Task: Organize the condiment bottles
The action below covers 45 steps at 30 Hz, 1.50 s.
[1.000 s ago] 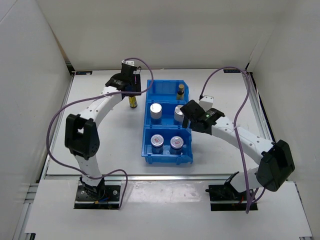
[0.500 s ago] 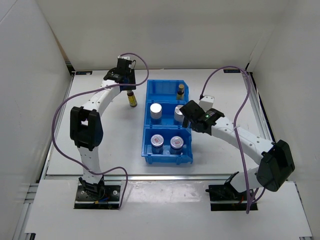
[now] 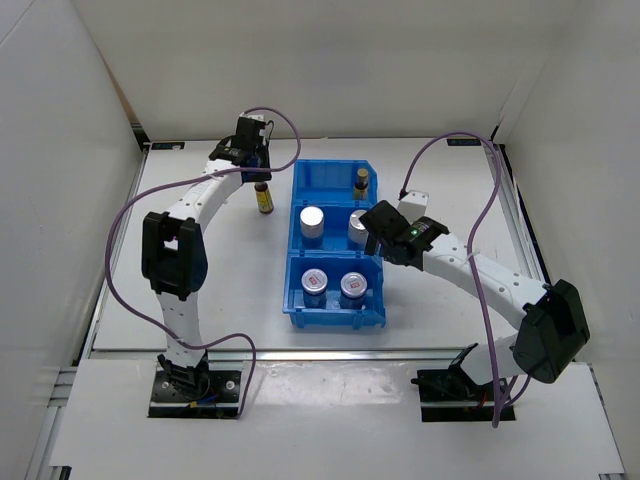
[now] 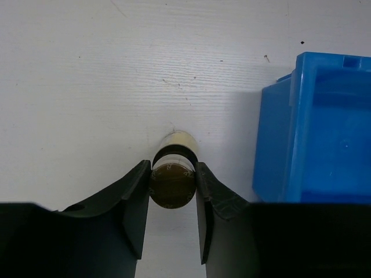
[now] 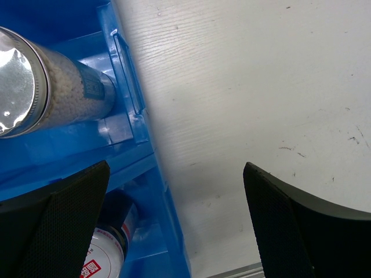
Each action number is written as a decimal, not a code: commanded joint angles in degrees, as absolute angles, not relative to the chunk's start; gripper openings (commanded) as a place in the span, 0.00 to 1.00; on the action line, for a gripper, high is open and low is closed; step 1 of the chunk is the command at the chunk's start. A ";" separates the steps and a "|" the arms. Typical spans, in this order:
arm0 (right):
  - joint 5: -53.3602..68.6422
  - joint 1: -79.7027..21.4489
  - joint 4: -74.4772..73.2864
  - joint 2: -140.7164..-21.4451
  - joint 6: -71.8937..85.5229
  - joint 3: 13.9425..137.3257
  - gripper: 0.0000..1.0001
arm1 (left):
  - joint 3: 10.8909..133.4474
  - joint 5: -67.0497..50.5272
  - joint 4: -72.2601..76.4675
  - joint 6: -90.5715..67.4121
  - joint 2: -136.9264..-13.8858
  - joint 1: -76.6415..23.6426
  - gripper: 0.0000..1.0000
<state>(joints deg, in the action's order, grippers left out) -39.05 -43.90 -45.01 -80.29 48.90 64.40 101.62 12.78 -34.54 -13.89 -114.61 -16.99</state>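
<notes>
My left gripper (image 4: 172,169) is closed on a brown bottle (image 4: 172,186), one finger pressed to each side of its dark cap. The bottle stands upright on the table (image 3: 240,280), long axis vertical, cap pointing straight up at the wrist camera, so from there I get only the round top and a pale sliver of label behind it. In the overhead view it stands just left of the blue bin (image 3: 335,318), beside the far compartment, apart from the wall. From above I cannot make out the fingers themselves, only the dark wrist over the bottle's top.

Inside the bin everything stands upright too. A second brown bottle (image 3: 361,181) is in the far compartment, two white cylinders (image 3: 312,221) are in the middle one, and two short jars (image 3: 316,282) are in the near one. The right-hand cylinder is partly covered by my right gripper (image 3: 378,225).

That gripper hangs over the bin's right wall with its fingers spread wide and nothing gripped between them. Its wrist camera shows one cylinder's silver lid cut off at the left edge, and one jar half hidden behind the left finger, its red marking barely readable
</notes>
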 commanded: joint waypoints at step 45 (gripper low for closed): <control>-41.31 -43.95 -44.56 -79.45 50.19 65.57 0.99 | 125.42 21.97 -39.02 -16.52 -120.50 -35.16 0.11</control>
<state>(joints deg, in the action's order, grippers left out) -39.07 -43.90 -45.01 -80.29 49.06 64.40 124.53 21.98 -42.04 -15.68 -122.61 -35.03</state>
